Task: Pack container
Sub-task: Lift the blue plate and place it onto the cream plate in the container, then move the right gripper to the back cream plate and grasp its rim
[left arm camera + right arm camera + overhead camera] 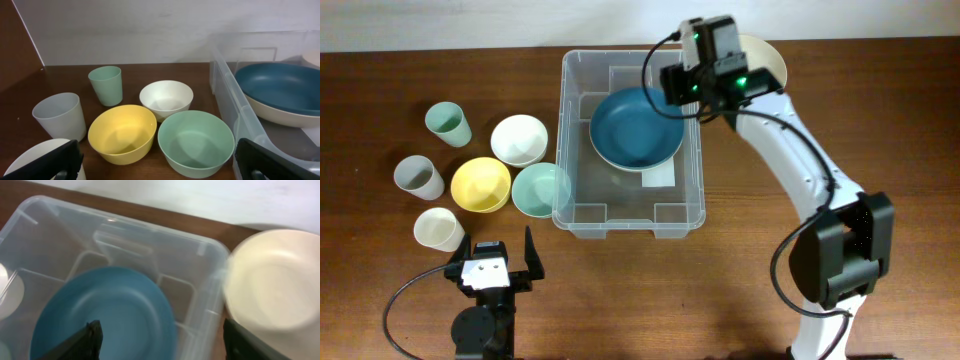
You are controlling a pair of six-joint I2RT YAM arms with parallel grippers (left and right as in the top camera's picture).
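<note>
Container [630,222] at mid-surface, clear walls, white label [660,178] on its floor. Holds one item so far: blue dish [635,128], lying toward the far end.

Right tool [163,330] poised above the dish's right edge, fingers spread wide, nothing pinched between them. Reads as a drop-off just completed, though only a judgement. Left tool [492,258] at the near edge of the surface, fingers fully spread, empty, facing the crockery.

Left to pack, judging by what sits outside:
- cream plate [272,280], just beyond the container's far right corner, partly hidden under the right arm from overhead
- green cup [449,124], grey cup [418,177], cream cup [439,229], well to the left
- white bowl [518,139], yellow bowl [481,185]
- mint bowl [540,190], just beside the container's near left corner

Early stage, then: one piece in, seven out. Plenty of free floor at the container's near end.
</note>
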